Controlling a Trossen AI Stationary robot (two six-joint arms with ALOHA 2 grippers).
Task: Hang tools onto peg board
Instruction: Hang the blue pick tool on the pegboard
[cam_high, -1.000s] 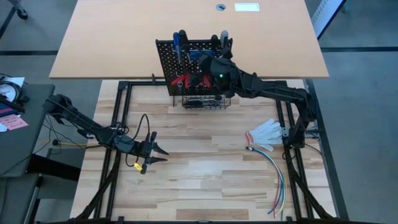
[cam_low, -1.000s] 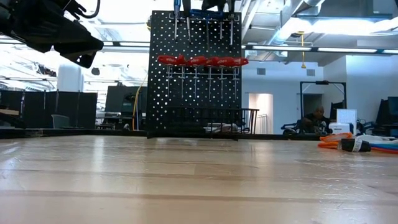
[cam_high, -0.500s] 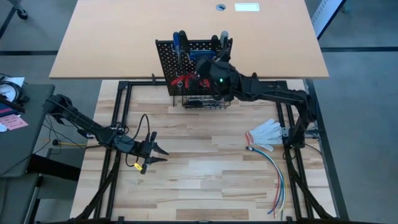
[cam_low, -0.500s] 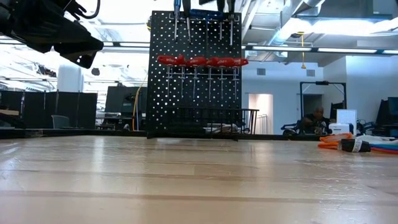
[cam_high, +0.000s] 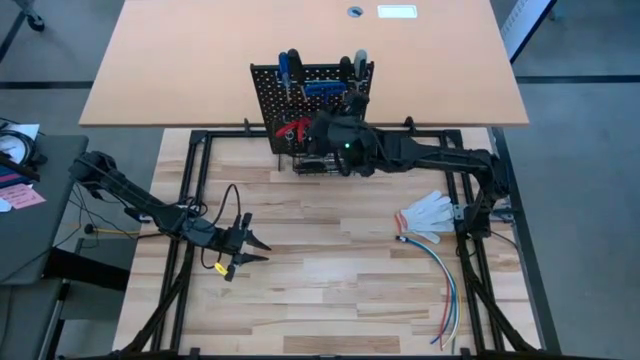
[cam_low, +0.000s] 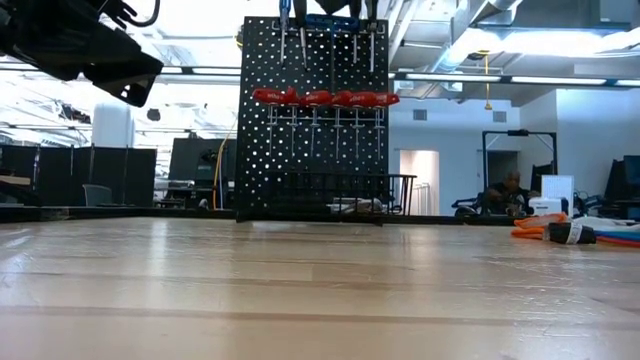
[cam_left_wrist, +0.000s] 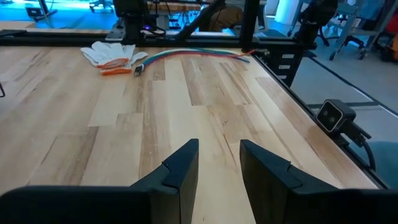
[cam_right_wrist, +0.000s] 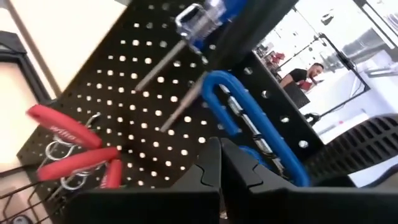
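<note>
The black peg board (cam_high: 312, 84) stands upright at the table's far edge with a wire basket (cam_low: 345, 190) at its base. On it hang red-handled tools (cam_low: 320, 98), a blue-handled screwdriver (cam_right_wrist: 205, 15) and a blue hex key set (cam_right_wrist: 249, 118). My right gripper (cam_high: 322, 128) is shut with nothing between its fingers. It hovers close in front of the board, beside the blue hex key set (cam_right_wrist: 221, 163). My left gripper (cam_high: 255, 245) waits open above the table's near left part (cam_left_wrist: 219, 163), holding nothing.
White gloves (cam_high: 425, 212) and a bundle of coloured wires (cam_high: 445, 285) lie at the table's right side. A large tan tabletop (cam_high: 200, 60) stands behind the peg board. A person (cam_low: 510, 190) sits far off in the room beyond.
My right gripper has drawn back from the peg board's upper part toward the table's near edge. Its wrist has rolled, and it has stayed shut. The tools on the board have kept their places.
</note>
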